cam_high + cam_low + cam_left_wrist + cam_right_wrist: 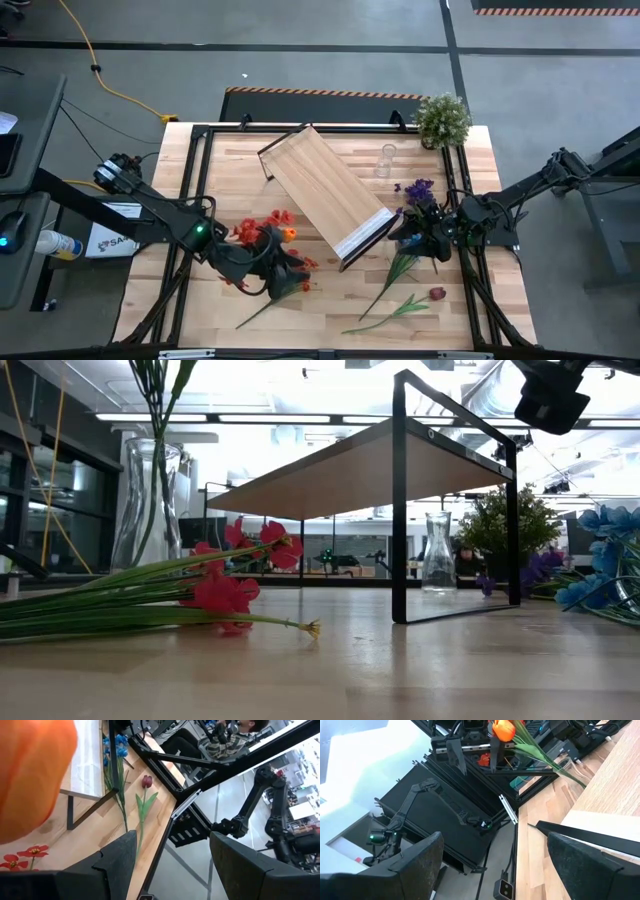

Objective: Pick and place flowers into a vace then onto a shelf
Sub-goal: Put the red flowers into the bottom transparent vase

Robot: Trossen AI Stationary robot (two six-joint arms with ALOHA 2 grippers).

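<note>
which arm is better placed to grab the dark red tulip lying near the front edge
Right, probably: the right gripper sits closer to the dark red tulip. The left gripper is farther off, among the red and orange flowers.

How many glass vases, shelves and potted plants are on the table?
Glass vases: 2
Shelf: 1
Potted plant: 1
Total: 4
</note>
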